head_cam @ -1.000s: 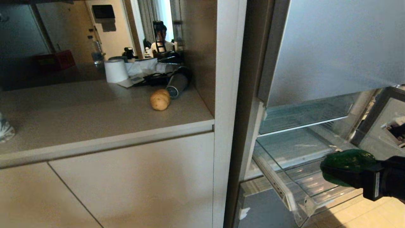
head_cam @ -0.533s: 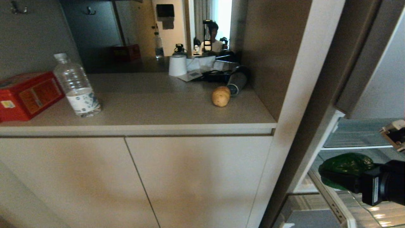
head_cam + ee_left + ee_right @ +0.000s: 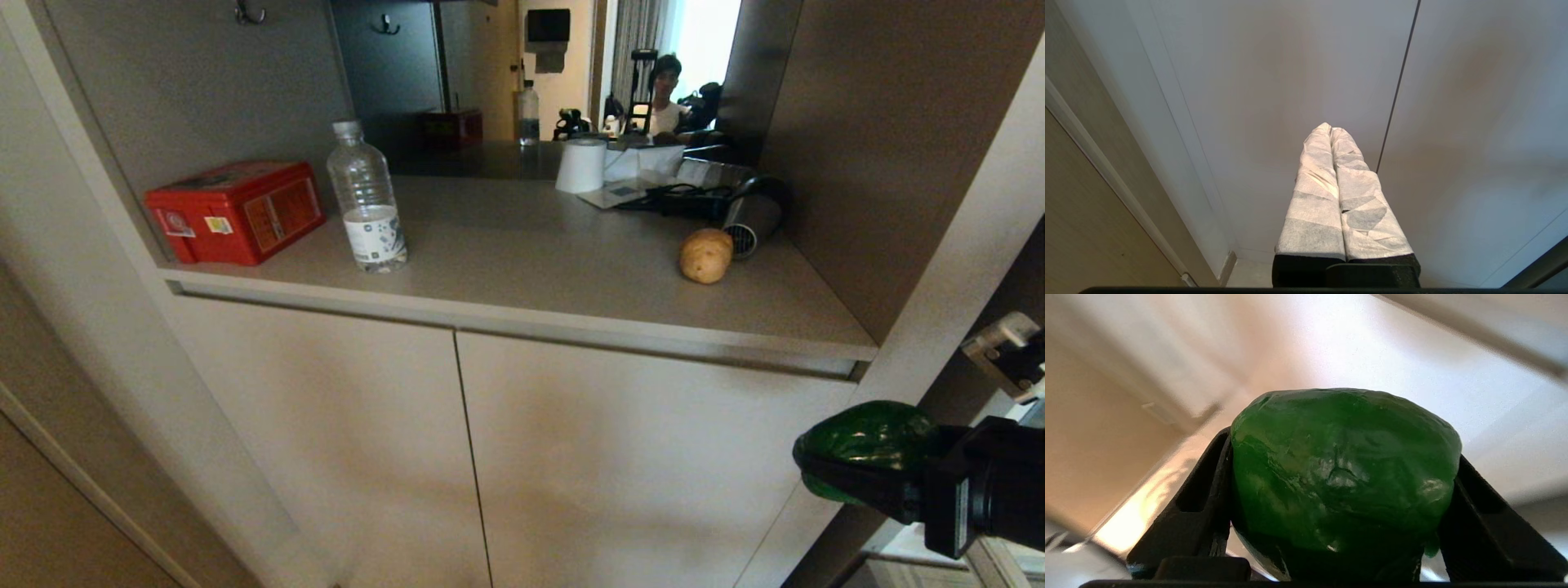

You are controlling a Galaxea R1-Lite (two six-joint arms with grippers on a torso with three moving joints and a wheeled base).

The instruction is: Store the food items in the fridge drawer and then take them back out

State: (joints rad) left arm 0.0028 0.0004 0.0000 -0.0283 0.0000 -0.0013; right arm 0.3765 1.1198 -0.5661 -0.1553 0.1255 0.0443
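Note:
My right gripper (image 3: 842, 461) is at the lower right of the head view, in front of the cabinet's right edge. It is shut on the glossy dark-green bell pepper (image 3: 869, 425). In the right wrist view the pepper (image 3: 1343, 477) fills the space between the two black fingers (image 3: 1208, 486), which press on both its sides. The tan potato (image 3: 706, 255) lies on the counter near its right end, next to the grey hair dryer (image 3: 751, 216). The fridge drawer is almost out of view. My left gripper (image 3: 1330, 128) is parked low before the cabinet doors, its white-wrapped fingers pressed together.
On the beige counter (image 3: 555, 269) stand a red box (image 3: 237, 211), a water bottle (image 3: 367, 204) and a white paper roll (image 3: 580, 165). A mirror behind it reflects a person (image 3: 665, 94). Flat cabinet doors (image 3: 408, 441) lie below, and a side wall (image 3: 882, 163) closes the nook's right.
The whole head view has swung left, so the fridge and its drawer have almost left the picture and more of the counter has come in. The pepper stays in my right gripper.

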